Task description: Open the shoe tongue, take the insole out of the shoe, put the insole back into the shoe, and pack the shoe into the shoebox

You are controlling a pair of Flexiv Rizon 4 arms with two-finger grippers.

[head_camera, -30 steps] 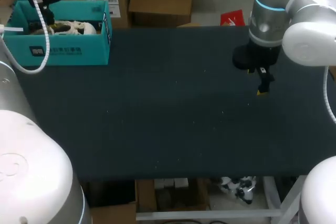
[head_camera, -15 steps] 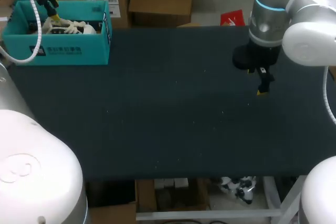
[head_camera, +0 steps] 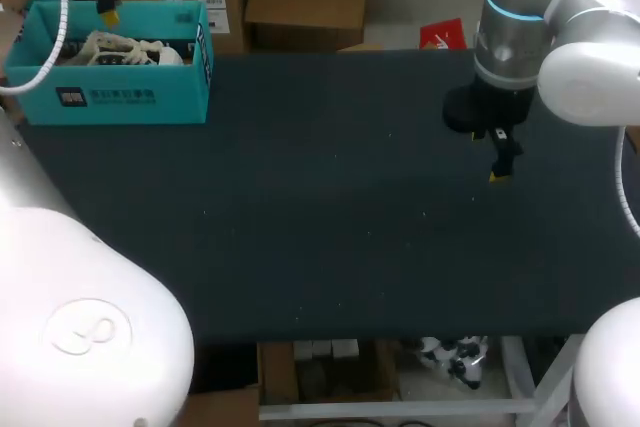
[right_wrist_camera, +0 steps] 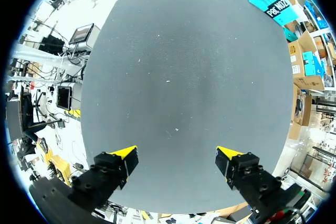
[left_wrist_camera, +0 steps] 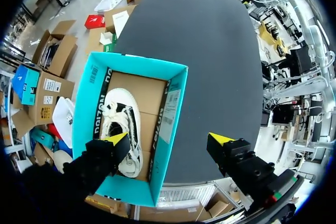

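Teal shoebox [left_wrist_camera: 86,108] on table [left_wrist_camera: 210,51] holds one white shoe [left_wrist_camera: 123,124], black trim, laces showing. I see left pincer [left_wrist_camera: 169,139] spread above it; right pincer [right_wrist_camera: 177,152] spread over table.

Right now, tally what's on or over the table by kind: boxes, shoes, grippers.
shoebox: 1
shoe, inside the shoebox: 1
grippers, both open: 2 (left gripper, right gripper)
Total: 4
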